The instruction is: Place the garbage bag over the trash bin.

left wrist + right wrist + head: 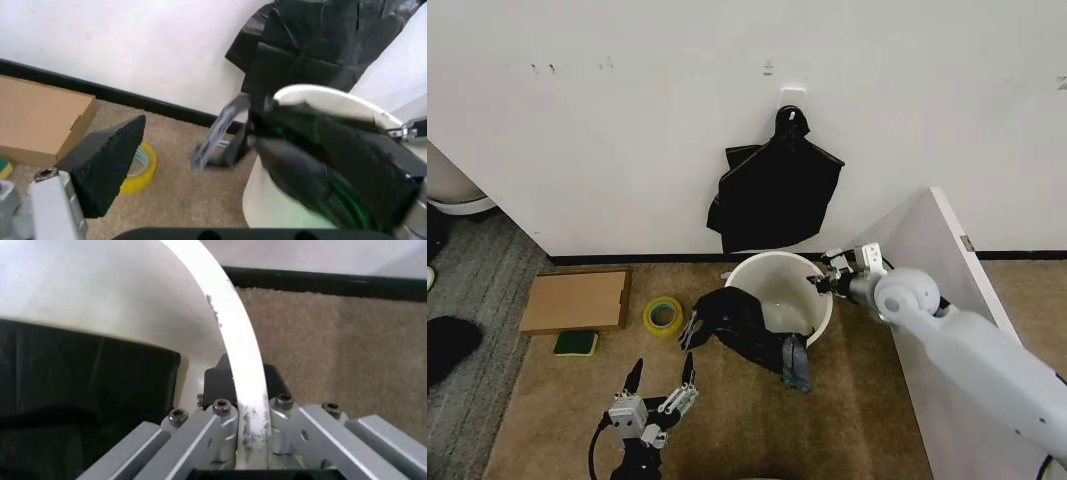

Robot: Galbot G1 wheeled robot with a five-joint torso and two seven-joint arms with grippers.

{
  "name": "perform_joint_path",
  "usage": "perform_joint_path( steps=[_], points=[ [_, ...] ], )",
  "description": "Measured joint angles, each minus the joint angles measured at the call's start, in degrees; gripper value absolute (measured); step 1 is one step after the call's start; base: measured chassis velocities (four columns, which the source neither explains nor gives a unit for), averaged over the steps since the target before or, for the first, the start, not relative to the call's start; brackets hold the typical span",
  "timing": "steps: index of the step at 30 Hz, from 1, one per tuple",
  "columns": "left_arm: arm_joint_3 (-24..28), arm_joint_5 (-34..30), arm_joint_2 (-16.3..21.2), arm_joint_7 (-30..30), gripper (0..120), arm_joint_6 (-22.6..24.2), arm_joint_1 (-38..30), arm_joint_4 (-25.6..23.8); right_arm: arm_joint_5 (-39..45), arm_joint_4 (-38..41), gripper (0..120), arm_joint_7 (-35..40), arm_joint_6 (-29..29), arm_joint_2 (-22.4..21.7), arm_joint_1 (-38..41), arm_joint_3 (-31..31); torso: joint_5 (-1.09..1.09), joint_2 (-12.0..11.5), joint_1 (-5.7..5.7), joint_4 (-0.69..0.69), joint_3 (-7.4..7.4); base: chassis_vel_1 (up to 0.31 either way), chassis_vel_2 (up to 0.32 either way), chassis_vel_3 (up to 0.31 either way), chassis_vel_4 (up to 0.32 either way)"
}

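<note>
Your right gripper (827,277) is clamped on the rim of the trash bin (757,272), its jaws pinching the white wall from both sides on the bin's right edge (the right wrist view shows the rim running straight between them). The garbage bag (737,318) hangs over the bin's front-left rim, part inside, most of it slumped outside toward the carpet, so only that side is covered. Your left gripper (663,392) sits high and in front of the bin with its fingers spread wide, holding nothing; the bag lies just ahead of it and a little to its right, so this is the nearer arm for the loose film. The bin stands on brown carpet close to the white wall, where a black bundle (775,190) hangs from a hook. A yellow tape roll (663,314) and a cardboard box (575,300) lie to the left, and a white panel (927,250) stands on the right.
</note>
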Motion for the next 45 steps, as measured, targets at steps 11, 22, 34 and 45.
perform_joint_path(
  steps=[11,22,34,45],
  points=[
    [-0.03,-0.04,0.21,-0.04,100,0.02,0.0,-0.06,4.11,8.61,0,9.07,4.97,4.11,-11.76,8.71,0.01,0.0,0.0,0.0,0.0,0.0,0.0,0.0,0.0],
    [-0.4,-0.94,1.08,-0.1,100,0.44,-0.07,0.0,-3.31,12.08,0,14.09,9.76,9.68,-19.72,11.1,0.0,0.0,0.0,0.0,0.0,0.0,0.0,0.0,0.0],
    [-0.22,-2.65,1.44,-0.29,100,1.6,-1.6,0.82,-10.16,13.16,0,19.33,14.21,14.73,-24.42,9.0,0.0,-0.01,0.0,0.0,0.0,0.0,0.0,0.0,0.0],
    [-0.41,-3.28,1.56,-0.36,100,1.87,-2.24,1.17,-9.78,12.55,0,21.56,16.13,18.75,-26.29,7.73,0.0,-0.01,0.0,0.0,0.0,0.0,0.0,0.0,0.0]
  ],
)
